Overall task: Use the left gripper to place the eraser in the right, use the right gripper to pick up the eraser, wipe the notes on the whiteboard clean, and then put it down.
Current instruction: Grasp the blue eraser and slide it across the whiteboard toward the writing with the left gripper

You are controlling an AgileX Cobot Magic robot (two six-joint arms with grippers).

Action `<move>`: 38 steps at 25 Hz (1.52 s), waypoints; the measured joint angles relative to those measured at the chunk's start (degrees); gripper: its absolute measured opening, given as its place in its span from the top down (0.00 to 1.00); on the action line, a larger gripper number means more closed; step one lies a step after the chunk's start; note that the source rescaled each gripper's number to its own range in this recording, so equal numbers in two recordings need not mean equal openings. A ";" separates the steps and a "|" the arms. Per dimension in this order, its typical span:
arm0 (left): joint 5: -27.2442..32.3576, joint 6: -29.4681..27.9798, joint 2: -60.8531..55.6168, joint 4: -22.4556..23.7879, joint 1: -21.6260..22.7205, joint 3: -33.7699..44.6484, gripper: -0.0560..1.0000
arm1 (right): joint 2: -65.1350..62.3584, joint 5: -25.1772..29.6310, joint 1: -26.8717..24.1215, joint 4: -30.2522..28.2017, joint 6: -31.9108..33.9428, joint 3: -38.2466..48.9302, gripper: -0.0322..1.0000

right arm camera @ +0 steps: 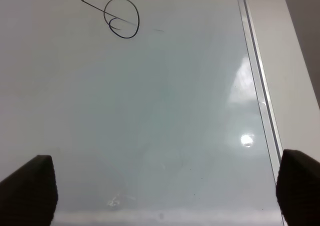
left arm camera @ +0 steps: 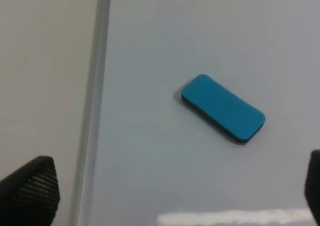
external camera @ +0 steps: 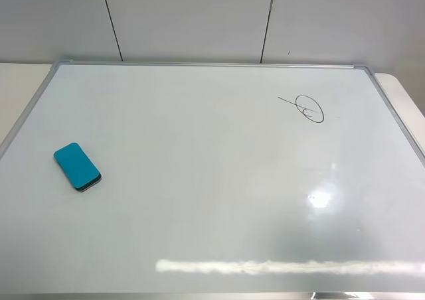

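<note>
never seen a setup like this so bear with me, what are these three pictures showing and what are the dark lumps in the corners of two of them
This is a two-armed robot seen through three cameras. One camera sits high above and looks down on a whiteboard lying flat. On its left part lies a blue eraser; near the far right corner is a small marker scribble, a loop with a stroke through it.

The other two cameras ride on the robot's wrists. The dark lumps are the fingertips of each claw, seen from just behind. The left gripper is held back from the eraser with its fingers wide apart. The right gripper is held well back from the scribble, also open. Neither holds anything.
</note>
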 joint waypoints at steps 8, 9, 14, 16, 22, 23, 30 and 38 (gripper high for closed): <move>0.00 0.00 0.00 0.00 0.00 0.00 0.00 | 0.00 0.00 0.00 0.00 0.00 0.00 0.26; 0.00 0.00 0.00 0.00 0.00 0.00 0.00 | 0.00 0.00 0.00 0.00 0.00 0.00 0.26; -0.05 -0.62 0.77 0.00 0.00 0.00 0.00 | 0.00 0.00 0.00 0.00 0.00 0.00 0.26; -0.11 -0.62 3.78 0.00 0.00 -0.54 0.00 | 0.00 0.00 0.00 0.00 0.00 0.00 0.26; -1.40 0.77 23.10 1.66 0.00 -7.08 0.00 | 0.00 0.00 0.00 0.00 0.00 0.00 0.26; -1.53 1.71 27.41 1.94 0.00 -8.74 0.00 | 0.00 0.00 0.00 0.00 0.00 0.00 0.26; -3.19 3.29 55.82 2.24 0.00 -20.45 0.40 | 0.00 0.00 0.00 0.00 0.00 0.00 0.26; -12.84 5.96 77.16 -4.95 -0.17 -23.96 0.94 | 0.00 0.00 0.00 0.00 0.00 0.00 0.26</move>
